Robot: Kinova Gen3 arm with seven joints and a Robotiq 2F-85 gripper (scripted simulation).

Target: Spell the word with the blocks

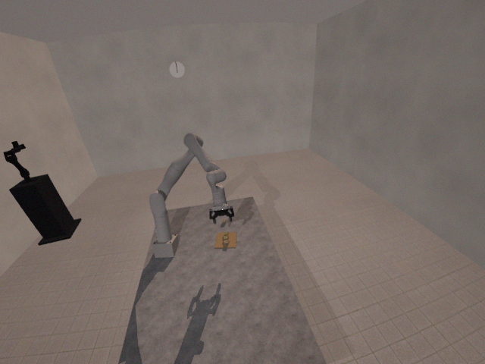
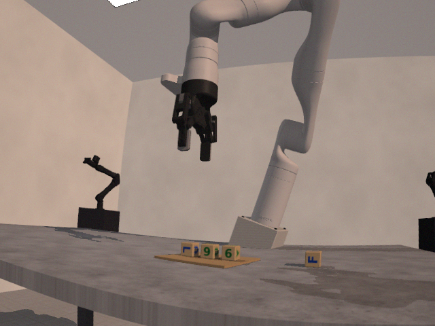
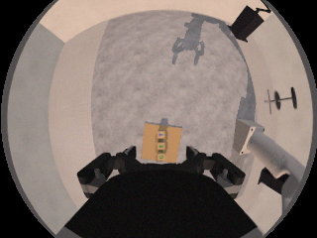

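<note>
Three wooden letter blocks stand side by side in a row on the orange mat (image 2: 208, 260): a left block (image 2: 189, 249) with blue marks, a middle block (image 2: 209, 250) and a right block (image 2: 230, 252) with green marks. Their top faces are too small to read. The row also shows in the top view (image 1: 225, 240) and in the wrist view (image 3: 160, 145). A fourth block (image 2: 312, 259) with a blue F on its side lies on the table, off the mat to the right. My gripper (image 2: 196, 149) is open and empty, high above the mat's left end.
The arm's base (image 2: 257, 234) stands on the table behind the mat. A second dark arm on a black pedestal (image 2: 98, 218) stands far off by the wall. The table's front edge curves close below the mat in the exterior view.
</note>
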